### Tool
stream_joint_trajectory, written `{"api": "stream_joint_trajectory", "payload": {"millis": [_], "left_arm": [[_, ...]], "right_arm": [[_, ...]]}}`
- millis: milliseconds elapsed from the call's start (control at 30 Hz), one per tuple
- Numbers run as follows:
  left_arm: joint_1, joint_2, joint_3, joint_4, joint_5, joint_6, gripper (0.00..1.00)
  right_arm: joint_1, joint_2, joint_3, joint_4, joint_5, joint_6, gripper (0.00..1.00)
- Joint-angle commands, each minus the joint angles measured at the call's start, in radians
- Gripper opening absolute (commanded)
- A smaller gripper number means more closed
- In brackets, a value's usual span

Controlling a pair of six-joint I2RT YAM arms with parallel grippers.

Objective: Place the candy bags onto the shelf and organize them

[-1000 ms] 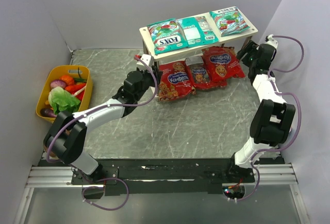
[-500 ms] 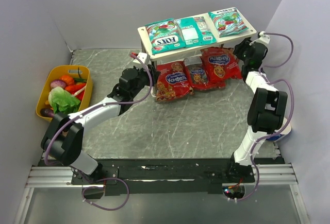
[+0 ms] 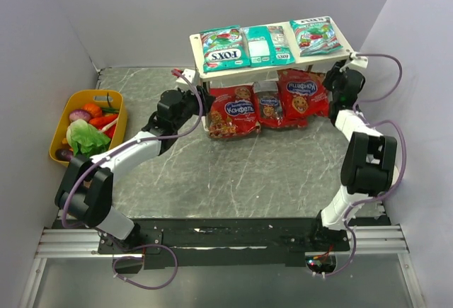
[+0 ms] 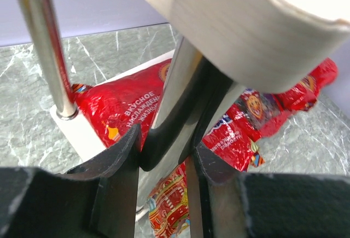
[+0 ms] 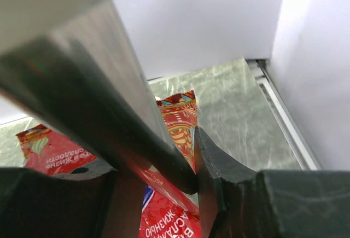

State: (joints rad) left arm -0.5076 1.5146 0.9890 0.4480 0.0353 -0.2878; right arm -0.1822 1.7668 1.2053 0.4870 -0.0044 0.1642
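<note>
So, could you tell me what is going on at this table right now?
Both arms are at the shelf. The left end effector is shut on a metal leg on the shelf's left side. The right end effector has a right-side leg between its jaws, though whether it is clamped is unclear. Three teal candy bags lie flat on the top board, and three red candy bags sit on the lower tier, sticking out at the front.

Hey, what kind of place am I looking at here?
Likely a robot lab test cell, not a shop: plain white walls box in a marble-look table, two arms sit on a rail, and the small shelf and toy-vegetable tub look staged.
</note>
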Motion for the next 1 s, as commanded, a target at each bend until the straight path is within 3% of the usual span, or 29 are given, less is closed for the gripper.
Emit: {"api": "stream_joint_trajectory", "payload": {"millis": [0, 100, 200, 233, 267, 300, 333, 433, 667, 833, 967], "left_arm": [[0.090, 0.021, 0.037, -0.138, -0.117, -0.174, 0.01], [0.096, 0.053, 0.063, -0.153, -0.101, -0.180, 0.03], [0.098, 0.073, 0.082, -0.161, -0.078, -0.183, 0.08], [0.098, 0.075, 0.082, -0.161, -0.072, -0.185, 0.11], [0.098, 0.073, 0.080, -0.158, -0.068, -0.189, 0.14], [0.099, 0.075, 0.082, -0.157, -0.064, -0.191, 0.24], [0.098, 0.072, 0.080, -0.157, -0.061, -0.192, 0.28], [0.098, 0.068, 0.073, -0.152, -0.051, -0.200, 0.42], [0.099, 0.065, 0.073, -0.160, -0.048, -0.203, 0.54], [0.098, 0.053, 0.070, -0.167, -0.051, -0.206, 0.55], [0.098, 0.053, 0.074, -0.177, -0.048, -0.208, 0.50]], "right_arm": [[-0.037, -0.151, -0.116, 0.055, 0.136, 0.242, 0.00], [-0.037, -0.214, -0.173, 0.022, 0.133, 0.239, 0.00], [-0.027, -0.262, -0.178, -0.048, 0.077, 0.213, 0.28], [-0.020, -0.282, -0.164, -0.104, 0.069, 0.190, 0.44], [0.002, -0.296, -0.162, -0.120, 0.066, 0.176, 0.50], [0.015, -0.309, -0.168, -0.126, 0.063, 0.164, 0.56], [0.030, -0.349, -0.194, -0.120, 0.076, 0.147, 0.69], [0.096, -0.427, -0.254, -0.105, 0.112, 0.135, 0.78], [0.250, -0.501, -0.377, -0.078, 0.135, 0.150, 0.80], [0.260, -0.348, -0.296, -0.113, 0.118, 0.195, 0.79], [0.260, -0.236, -0.251, -0.045, 0.130, 0.207, 0.79]]}}
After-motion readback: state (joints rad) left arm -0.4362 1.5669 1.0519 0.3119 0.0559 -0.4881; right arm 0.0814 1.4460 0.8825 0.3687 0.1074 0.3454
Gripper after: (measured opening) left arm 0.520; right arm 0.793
